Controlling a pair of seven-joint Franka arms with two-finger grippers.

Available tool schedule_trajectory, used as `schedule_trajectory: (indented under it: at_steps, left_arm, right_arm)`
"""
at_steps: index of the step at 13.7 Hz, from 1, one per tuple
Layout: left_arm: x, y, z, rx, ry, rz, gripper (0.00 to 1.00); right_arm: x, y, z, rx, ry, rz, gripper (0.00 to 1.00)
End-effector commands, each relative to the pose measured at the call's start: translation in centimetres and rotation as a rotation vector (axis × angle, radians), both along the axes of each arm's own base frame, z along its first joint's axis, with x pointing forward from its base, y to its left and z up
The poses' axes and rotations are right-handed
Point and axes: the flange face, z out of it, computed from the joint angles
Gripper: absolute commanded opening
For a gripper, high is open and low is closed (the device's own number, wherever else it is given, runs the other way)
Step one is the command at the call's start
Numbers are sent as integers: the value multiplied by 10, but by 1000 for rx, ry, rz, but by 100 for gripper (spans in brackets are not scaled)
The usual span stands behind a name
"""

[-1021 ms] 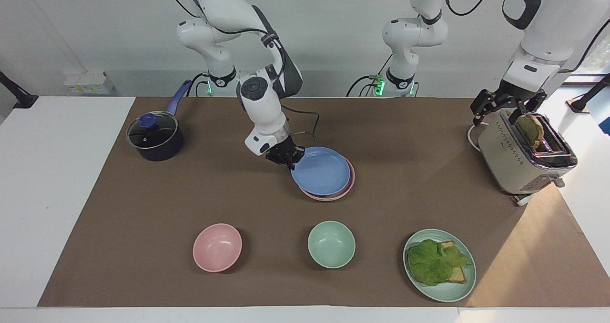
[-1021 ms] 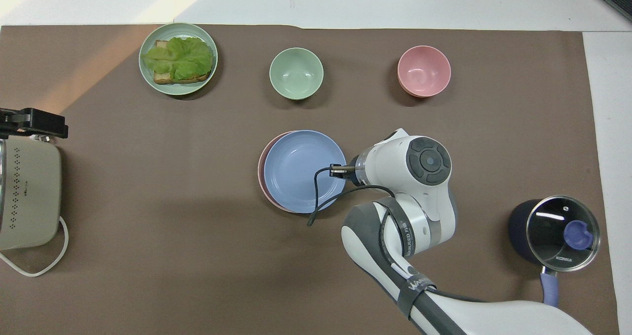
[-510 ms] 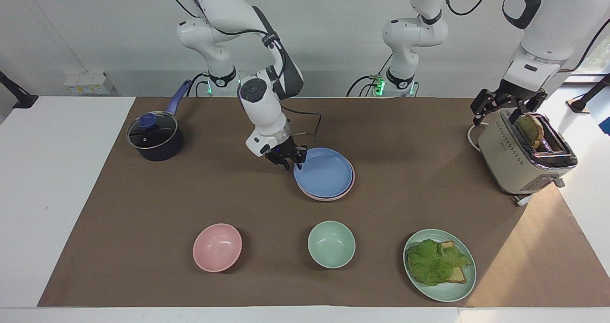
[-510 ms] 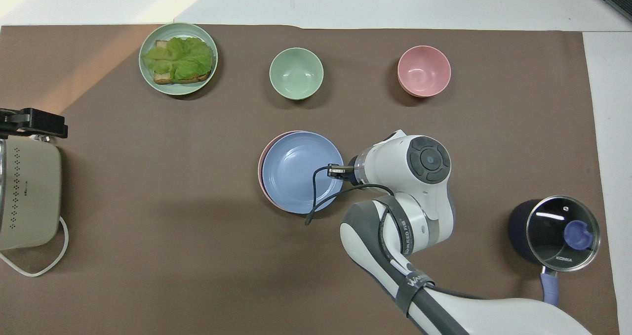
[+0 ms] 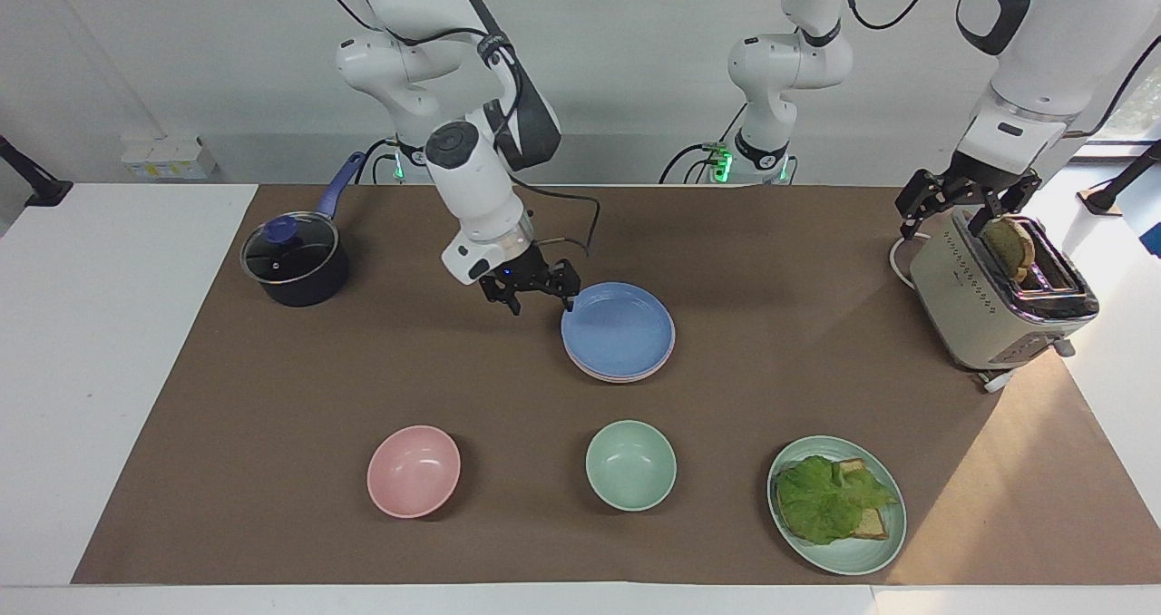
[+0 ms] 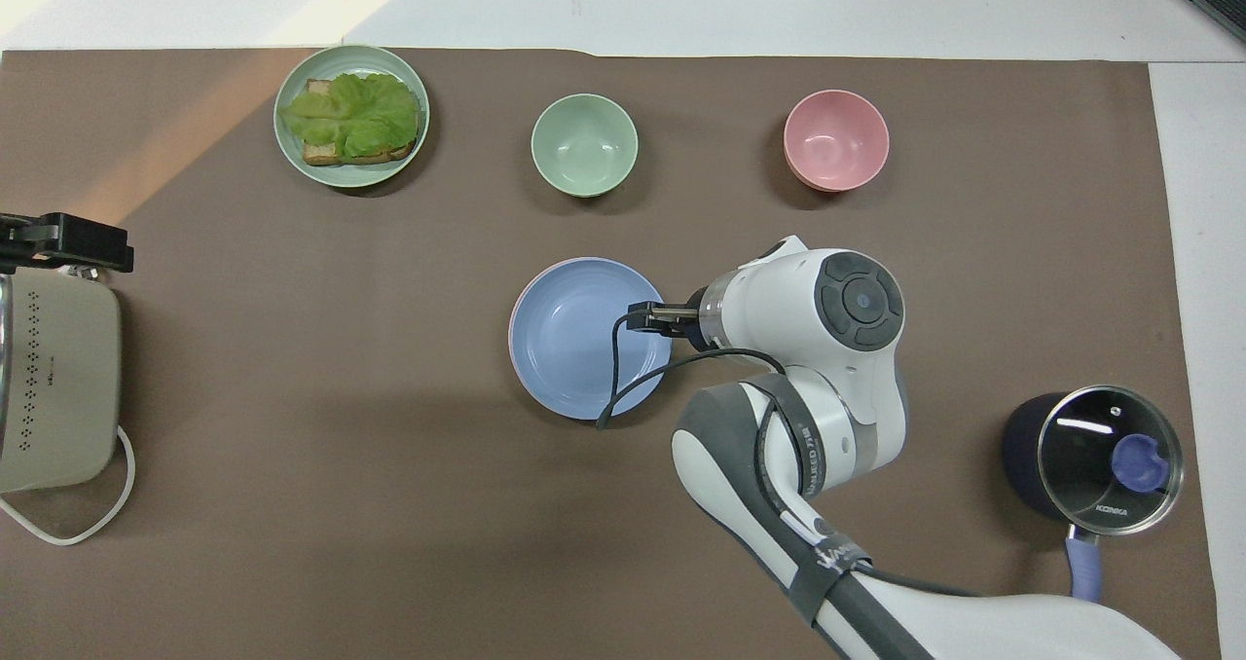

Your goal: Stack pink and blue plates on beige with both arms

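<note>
The blue plate (image 5: 618, 327) (image 6: 587, 337) lies flat on the pink plate (image 5: 624, 377), of which only a thin rim (image 6: 513, 321) shows. Both sit mid-table. The beige plate is hidden under this stack. My right gripper (image 5: 541, 300) (image 6: 650, 316) hangs open well above the mat beside the blue plate's rim, toward the right arm's end, holding nothing. My left gripper (image 5: 943, 223) (image 6: 60, 241) waits open over the toaster (image 5: 993, 302), apart from the stack.
A dark pot (image 5: 295, 261) with a glass lid stands at the right arm's end. Farther from the robots sit a pink bowl (image 5: 414, 471), a green bowl (image 5: 630, 464) and a green plate (image 5: 857, 556) with lettuce on bread. Toast (image 5: 1009, 248) stands in the toaster.
My right gripper opened and let go of the blue plate, which settled flat onto the pink one. The gripper then lifted and drew back toward the right arm's end. The left arm stayed still.
</note>
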Motion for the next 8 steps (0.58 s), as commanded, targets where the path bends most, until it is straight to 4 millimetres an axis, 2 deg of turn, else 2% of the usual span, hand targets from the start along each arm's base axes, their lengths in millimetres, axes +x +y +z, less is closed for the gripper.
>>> schedule_trajectory:
  at_steps: [1, 5, 6, 8]
  left_arm:
    - [-5, 1, 6, 11, 2, -5, 100]
    - [-5, 1, 6, 11, 2, -5, 100]
    - [-5, 1, 6, 11, 4, -6, 100]
    - [-4, 1, 5, 11, 5, -6, 100]
  right_arm:
    - [-2, -58, 41, -99, -29, -9, 100]
    - [-13, -151, 88, -214, -5, -86, 100]
    - [-15, -169, 102, -230, 0, -85, 100]
    - [-11, -191, 137, -249, 37, -90, 100]
